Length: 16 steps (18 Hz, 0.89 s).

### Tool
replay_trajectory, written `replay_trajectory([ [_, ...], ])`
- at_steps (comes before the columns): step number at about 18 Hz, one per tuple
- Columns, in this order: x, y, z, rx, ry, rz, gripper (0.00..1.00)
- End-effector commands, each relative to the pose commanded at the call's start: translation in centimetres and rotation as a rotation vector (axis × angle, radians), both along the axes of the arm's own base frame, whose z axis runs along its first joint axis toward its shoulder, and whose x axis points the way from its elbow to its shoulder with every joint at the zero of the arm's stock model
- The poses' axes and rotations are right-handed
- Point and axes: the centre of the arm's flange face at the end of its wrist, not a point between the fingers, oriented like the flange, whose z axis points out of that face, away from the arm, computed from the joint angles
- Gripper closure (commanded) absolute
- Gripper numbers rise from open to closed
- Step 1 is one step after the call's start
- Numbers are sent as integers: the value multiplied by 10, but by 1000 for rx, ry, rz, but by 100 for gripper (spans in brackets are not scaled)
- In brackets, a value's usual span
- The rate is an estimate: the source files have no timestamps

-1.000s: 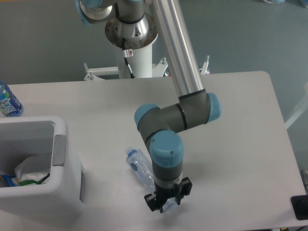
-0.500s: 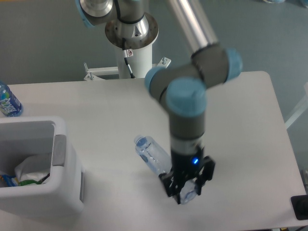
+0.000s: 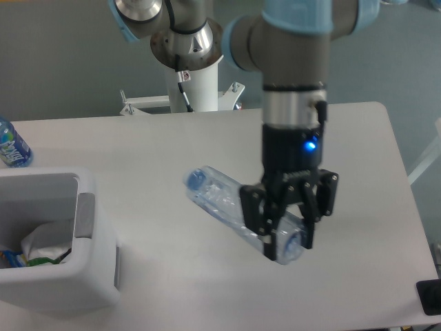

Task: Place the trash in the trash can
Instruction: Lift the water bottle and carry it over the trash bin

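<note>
A long clear plastic bottle (image 3: 224, 203) hangs in the air above the table, lying nearly level with its blue cap pointing left. My gripper (image 3: 289, 227) is shut on the bottle near its base end. The white trash can (image 3: 83, 276) stands at the front left of the table, well to the left of the bottle. Inside it lies crumpled white paper (image 3: 43, 243) with a green spot beside it.
A bluer bottle with a blue-and-white label (image 3: 12, 146) stands at the table's left edge behind the bin. The robot's white base post (image 3: 193, 76) rises at the back centre. A dark object (image 3: 428, 296) sits at the front right corner.
The gripper has risen from the table surface and shifted right with the clear bottle in it. The bottle is now lifted off the table and appears larger in the frame.
</note>
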Motion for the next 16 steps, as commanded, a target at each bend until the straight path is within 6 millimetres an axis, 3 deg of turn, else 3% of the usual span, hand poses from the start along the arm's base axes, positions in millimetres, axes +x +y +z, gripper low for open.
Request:
replay_trajectory([
  [6, 63, 30, 17, 24, 5, -82, 41],
  [9, 82, 41, 23, 35, 16, -115, 41],
  [16, 138, 92, -1, 6, 34, -256, 41],
])
